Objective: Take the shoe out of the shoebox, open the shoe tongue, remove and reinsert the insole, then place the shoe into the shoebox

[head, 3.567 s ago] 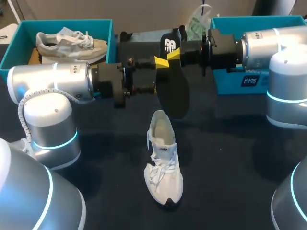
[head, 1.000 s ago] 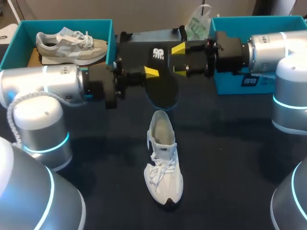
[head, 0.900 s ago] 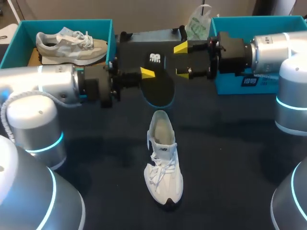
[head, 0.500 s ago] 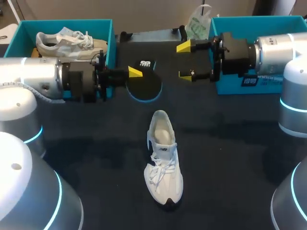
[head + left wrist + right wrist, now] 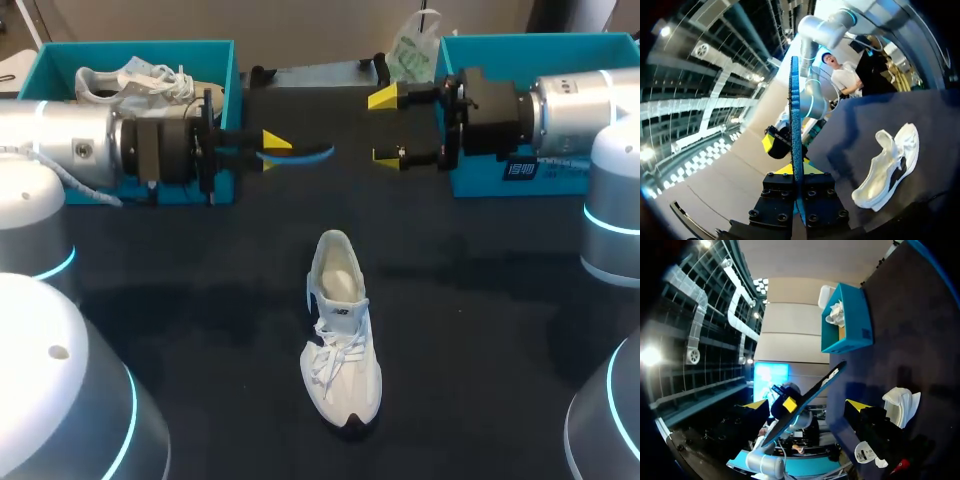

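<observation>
Insole (image 5: 300,153): black with a blue rim, held in the air over the far half of the worktop (image 5: 480,380). It is steeply tilted, so the head view catches only its edge, and it is well apart from the shoe.
Shoe (image 5: 340,335): white, upright on its sole mid-worktop, with the heel opening toward the insole and the toe toward the camera. Nothing touches it.
Left tool (image 5: 272,148): clamped on the long side of the insole, near its middle, fingers nearly together.
Right tool (image 5: 386,126): fingers spread wide, holding nothing, just in front of the right shoebox (image 5: 480,50).
Left shoebox (image 5: 215,60): holds a second shoe (image 5: 130,80).
Change: 3.6 s ago the insole stands upright with both tools at it. By 1.0 s ago the right tool has released. Since then the left arm has drawn back to its own side and rolled the insole from face-on to edge-on.
Meaning: the handover looks finished and the removal half done. Reinsertion seems next, which calls for aiming an end of the insole at the heel opening, and the right tool is free to steady the shoe.
Head view alone: shows both shoeboxes and the gap between the 2 tools.
Left wrist view alone: shows the insole (image 5: 794,125) as a thin strip pinched from 2 sides.
Right wrist view alone: shows the insole (image 5: 807,399) as a slanted dark blade ahead of its own spread tips, clear of both.
</observation>
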Controlling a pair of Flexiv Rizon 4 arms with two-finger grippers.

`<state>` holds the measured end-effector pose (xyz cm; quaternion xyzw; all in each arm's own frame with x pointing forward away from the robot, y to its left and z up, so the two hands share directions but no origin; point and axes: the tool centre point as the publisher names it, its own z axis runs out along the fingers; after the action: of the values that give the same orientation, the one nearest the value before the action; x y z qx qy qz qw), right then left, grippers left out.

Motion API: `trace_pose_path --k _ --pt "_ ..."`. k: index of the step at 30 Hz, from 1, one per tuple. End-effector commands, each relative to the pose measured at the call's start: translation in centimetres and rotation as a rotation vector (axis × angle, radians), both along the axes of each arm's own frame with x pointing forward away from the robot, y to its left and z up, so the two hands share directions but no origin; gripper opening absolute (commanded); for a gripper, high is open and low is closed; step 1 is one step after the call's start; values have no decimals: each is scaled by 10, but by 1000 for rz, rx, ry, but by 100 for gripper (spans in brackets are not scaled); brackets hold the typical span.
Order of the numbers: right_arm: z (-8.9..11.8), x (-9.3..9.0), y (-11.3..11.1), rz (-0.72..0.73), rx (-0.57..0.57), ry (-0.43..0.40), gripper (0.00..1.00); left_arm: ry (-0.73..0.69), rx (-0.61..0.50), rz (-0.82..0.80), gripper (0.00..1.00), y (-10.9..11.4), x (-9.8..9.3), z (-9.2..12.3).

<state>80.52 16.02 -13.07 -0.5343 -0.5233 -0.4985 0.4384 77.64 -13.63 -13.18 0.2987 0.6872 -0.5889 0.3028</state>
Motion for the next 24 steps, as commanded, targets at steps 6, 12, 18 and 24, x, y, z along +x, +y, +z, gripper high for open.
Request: trace_pose_path --k 6,12,18,24 --pt "0 -1 1 -2 -2 1 100 680 95 -23 0 2 0 3" --pt "0 -1 1 -2 -2 1 100 1082 18 -55 0 19 -5 5" --pt "0 -1 1 -2 -2 1 100 1437 -26 -64 0 20 1 3" --pt "0 -1 1 -2 -2 1 100 1755 -55 -89 0 11 -4 6"
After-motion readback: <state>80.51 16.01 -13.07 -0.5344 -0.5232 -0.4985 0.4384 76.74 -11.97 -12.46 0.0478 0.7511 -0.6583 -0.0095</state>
